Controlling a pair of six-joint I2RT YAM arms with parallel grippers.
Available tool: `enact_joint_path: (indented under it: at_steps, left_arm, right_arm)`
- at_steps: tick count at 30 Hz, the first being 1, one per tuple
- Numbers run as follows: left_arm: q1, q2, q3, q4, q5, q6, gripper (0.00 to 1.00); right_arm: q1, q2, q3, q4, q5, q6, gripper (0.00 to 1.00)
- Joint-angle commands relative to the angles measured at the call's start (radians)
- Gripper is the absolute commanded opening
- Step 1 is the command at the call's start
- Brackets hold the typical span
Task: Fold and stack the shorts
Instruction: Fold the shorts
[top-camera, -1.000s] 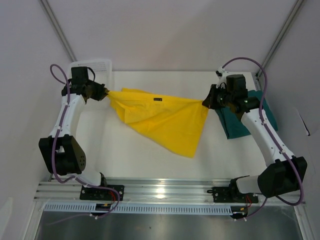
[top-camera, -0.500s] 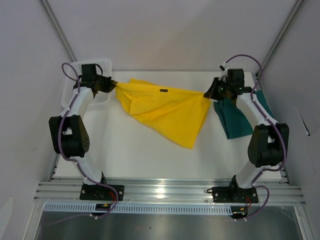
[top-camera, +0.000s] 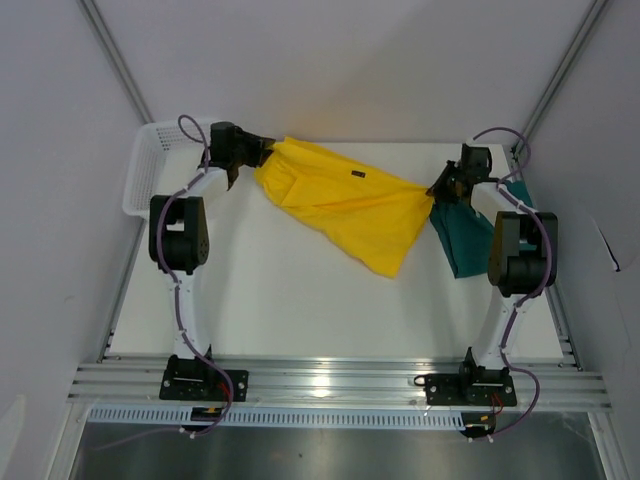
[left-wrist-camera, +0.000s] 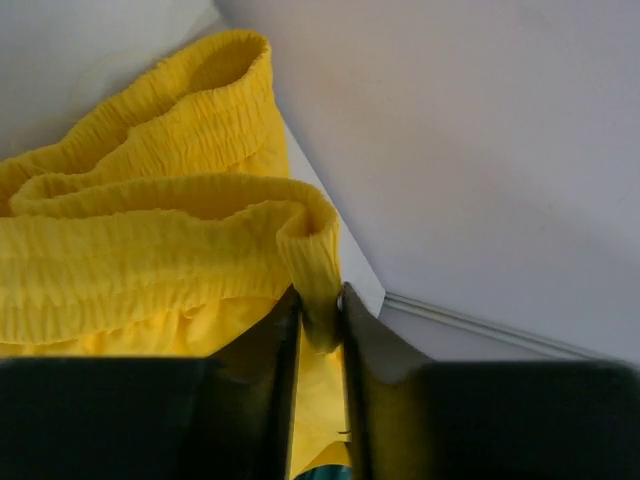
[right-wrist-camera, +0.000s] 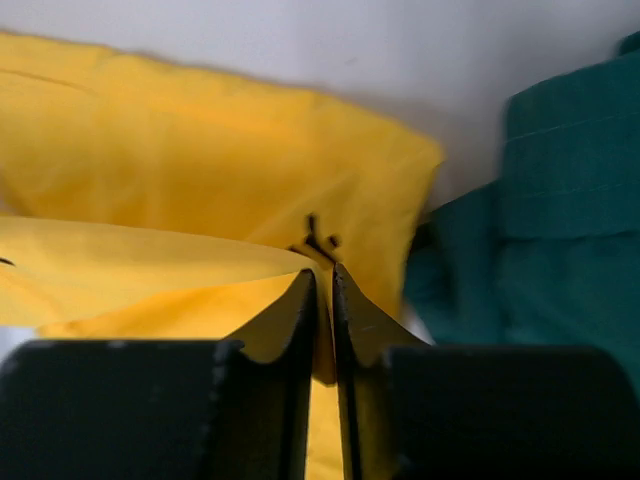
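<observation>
Stretching: both arms have swung the yellow shorts (top-camera: 345, 205) toward the back of the counter (top-camera: 300, 300), so the spread-out looks close.
Left end effector (left-wrist-camera: 318, 318): nearly closed, pinching the ruffled elastic waistband.
Right end effector (right-wrist-camera: 322, 300): clamped on a smooth hem corner.
Green shorts (top-camera: 465, 240): flat beside the right arm, waiting.
Basket (top-camera: 150, 170): white mesh, far left.
Cloth: thin, floppy, sags mid-span.

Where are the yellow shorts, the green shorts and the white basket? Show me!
yellow shorts (top-camera: 345, 205): top view, middle of the hanging cloth.
green shorts (top-camera: 462, 243): top view, the flat part beside the right arm.
white basket (top-camera: 143, 172): top view, its mesh wall at the far left corner.
</observation>
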Motion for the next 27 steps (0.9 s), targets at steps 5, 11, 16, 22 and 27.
enact_joint_path:
  at_steps: [5, 11, 16, 22, 27]
  left_arm:
    - [-0.013, 0.066, 0.193, 0.133, -0.035, 0.044, 0.99]
    - [-0.01, -0.116, 0.055, 0.149, -0.073, 0.153, 0.99]
    - [-0.01, -0.331, -0.107, 0.071, -0.093, 0.241, 0.99]
    - [-0.01, -0.538, -0.31, -0.004, -0.105, 0.31, 0.99]
    - [-0.012, -0.71, -0.493, -0.064, -0.116, 0.336, 0.99]
  right_arm:
    - [-0.034, 0.074, 0.081, -0.034, 0.188, 0.053, 0.84]
    - [-0.01, -0.07, -0.005, 0.015, 0.079, -0.011, 0.82]
    - [0.133, -0.136, -0.019, -0.008, 0.07, -0.076, 0.77]
    - [0.245, -0.093, 0.024, -0.029, 0.005, -0.094, 0.72]
    - [0.345, 0.017, 0.109, -0.09, 0.013, -0.116, 0.69]
